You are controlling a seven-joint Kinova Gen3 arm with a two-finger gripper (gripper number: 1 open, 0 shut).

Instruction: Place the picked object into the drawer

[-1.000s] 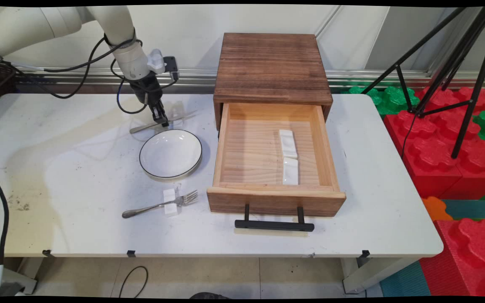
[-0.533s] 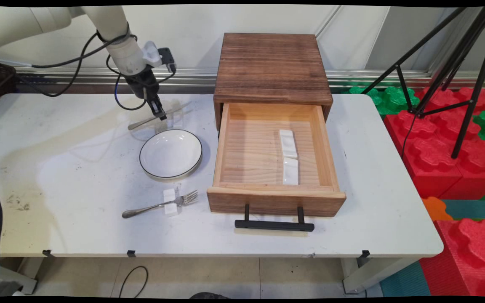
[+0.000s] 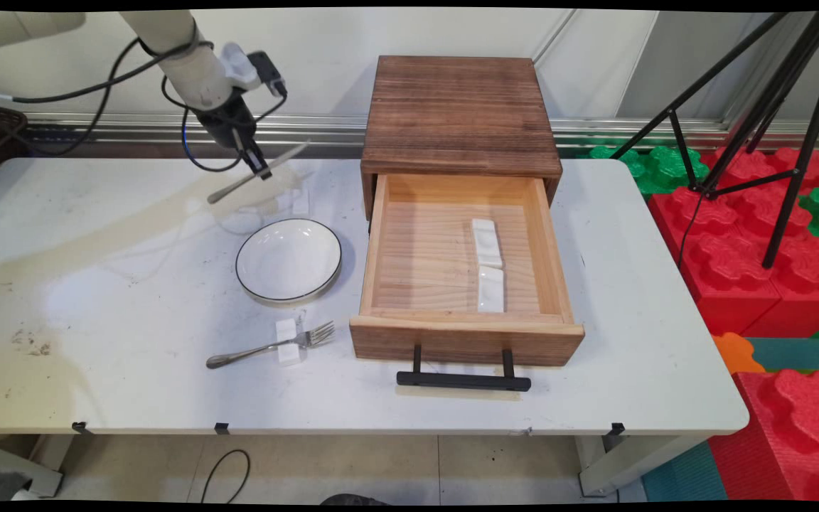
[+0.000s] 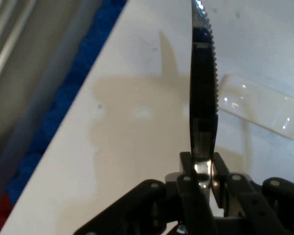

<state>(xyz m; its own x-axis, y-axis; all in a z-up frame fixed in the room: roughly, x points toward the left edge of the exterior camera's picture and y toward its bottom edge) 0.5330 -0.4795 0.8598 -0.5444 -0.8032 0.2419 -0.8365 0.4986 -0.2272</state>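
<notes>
My gripper (image 3: 261,171) hangs above the table's far left part, shut on a metal table knife (image 3: 257,173). The knife is lifted off the table and tilts, blade up to the right, handle down to the left. In the hand view the serrated blade (image 4: 204,83) rises straight from between the fingers (image 4: 188,169), with my gripper (image 4: 204,167) closed on it. A white rest (image 4: 262,105) lies on the table below, also visible in front of the knife (image 3: 301,199), below its blade, in the main view. A white bowl with a dark rim (image 3: 288,259) sits just in front.
An open wooden drawer (image 3: 463,270) of a brown cabinet (image 3: 459,114) holds two white rests (image 3: 488,264). A fork (image 3: 271,346) lies on another white rest (image 3: 286,341) near the front. Black tripod legs (image 3: 772,121) and red foam blocks (image 3: 758,242) stand to the right.
My gripper has risen and moved left and back, carrying the knife up off its white rest on the table. The bowl, fork and drawer have stayed put.
</notes>
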